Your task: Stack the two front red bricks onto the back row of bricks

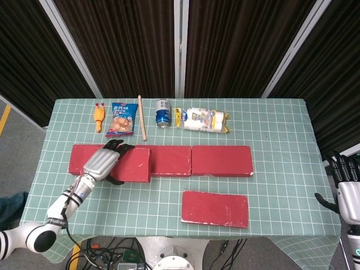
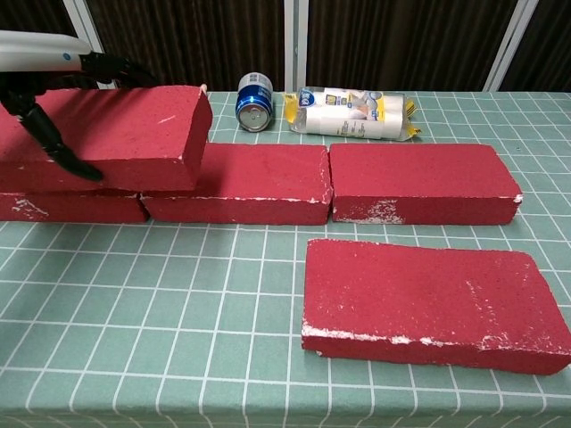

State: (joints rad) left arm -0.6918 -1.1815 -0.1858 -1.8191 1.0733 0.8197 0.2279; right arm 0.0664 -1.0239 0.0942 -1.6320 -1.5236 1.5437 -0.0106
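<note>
Where left hand (image 1: 103, 163) grips brick (image 2: 134, 134) — underside hidden.

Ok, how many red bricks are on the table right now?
5. Three rectangular red bricks form the back row: left, middle, right. A fourth, gripped by the left hand, sits over the left and middle ones. The fifth lies alone in front.

Left hand (image 1: 103, 162): silver-grey back plate, black fingers (image 1: 116, 145), slim segmented silver-and-black wrist, white rounded forearm with black band. Right hand (image 1: 349, 197): same silver back, black fingers; possibly green-lit wrist marking.
</note>
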